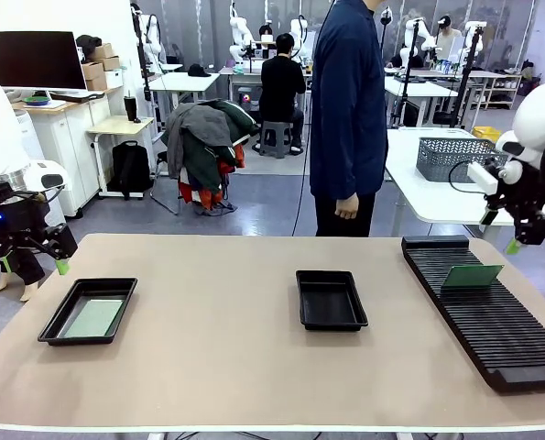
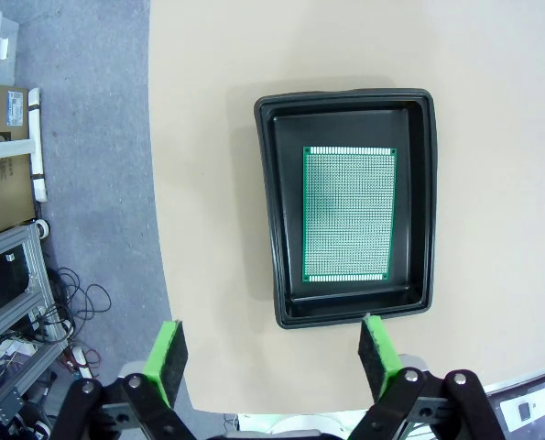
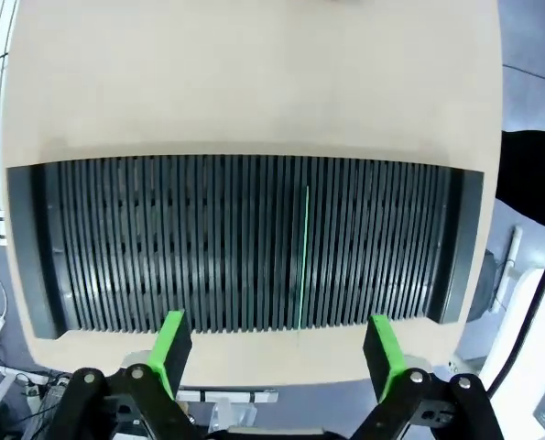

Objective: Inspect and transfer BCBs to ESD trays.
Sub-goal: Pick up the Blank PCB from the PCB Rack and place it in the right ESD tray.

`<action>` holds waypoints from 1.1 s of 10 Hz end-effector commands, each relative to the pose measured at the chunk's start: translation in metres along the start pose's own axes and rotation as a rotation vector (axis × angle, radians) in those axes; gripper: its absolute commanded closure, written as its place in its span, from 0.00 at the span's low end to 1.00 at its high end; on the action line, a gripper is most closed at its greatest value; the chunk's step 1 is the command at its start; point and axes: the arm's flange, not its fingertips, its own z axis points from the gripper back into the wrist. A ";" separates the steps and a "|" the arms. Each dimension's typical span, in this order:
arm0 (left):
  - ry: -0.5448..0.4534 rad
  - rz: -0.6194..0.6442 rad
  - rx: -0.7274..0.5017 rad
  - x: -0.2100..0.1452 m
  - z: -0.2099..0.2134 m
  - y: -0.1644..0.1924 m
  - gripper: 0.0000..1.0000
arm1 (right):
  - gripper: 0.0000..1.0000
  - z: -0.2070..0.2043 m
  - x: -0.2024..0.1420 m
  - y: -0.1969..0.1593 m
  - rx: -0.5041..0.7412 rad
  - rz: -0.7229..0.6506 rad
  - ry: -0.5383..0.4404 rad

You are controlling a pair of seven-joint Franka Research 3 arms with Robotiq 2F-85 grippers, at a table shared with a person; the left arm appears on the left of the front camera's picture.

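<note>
Right pincer [image 3: 277,346] spread wide, nothing between the pads, above the slotted rack [image 3: 162,238] on the right of the surface [image 1: 208,367]. Almost directly beneath, one BCB [image 3: 306,252] upright in a far slot, long edge left to right, flat faces toward the pads. Left pincer [image 2: 270,353] likewise apart, above the left ESD tray [image 2: 270,211] with a second BCB [image 2: 348,214] flat inside. Right arm clearly nearer to the standing board; middle ESD tray [image 1: 301,298] bare.

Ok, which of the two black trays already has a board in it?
The shallow black plastic tray on the robot's left: a green rectangular circuit board lies flat inside. The middle tray is bare.
</note>
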 end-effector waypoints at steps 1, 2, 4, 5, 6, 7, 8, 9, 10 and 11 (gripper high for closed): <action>0.001 -0.009 0.001 0.000 0.000 0.000 0.00 | 0.00 -0.022 -0.008 -0.004 -0.028 0.039 -0.021; 0.001 -0.009 0.001 0.000 0.000 0.000 0.00 | 0.00 -0.035 -0.007 -0.008 -0.020 0.018 0.009; 0.001 -0.009 0.001 0.000 0.000 0.000 0.00 | 0.00 -0.057 -0.007 -0.014 0.009 0.020 0.023; 0.001 -0.009 0.001 0.000 0.000 0.000 0.00 | 0.00 -0.067 -0.008 -0.017 0.008 0.007 0.039; 0.001 -0.009 0.001 0.000 0.000 0.000 0.00 | 0.00 -0.075 -0.009 -0.020 0.013 -0.001 0.047; 0.001 -0.009 0.001 0.000 0.000 0.000 0.00 | 0.00 -0.085 -0.012 -0.024 0.021 -0.012 0.062; 0.001 -0.009 0.001 0.000 0.000 0.000 0.00 | 0.00 -0.093 -0.015 -0.027 0.022 -0.021 0.069; 0.001 -0.009 0.001 0.000 0.000 0.000 0.00 | 0.00 -0.098 -0.017 -0.029 0.023 -0.014 0.052; 0.001 -0.009 0.001 0.000 0.000 0.000 0.00 | 0.00 -0.103 -0.019 -0.032 0.026 -0.017 0.043; 0.001 -0.009 0.001 0.000 0.000 0.000 0.00 | 0.00 -0.106 -0.021 -0.033 0.026 -0.021 0.042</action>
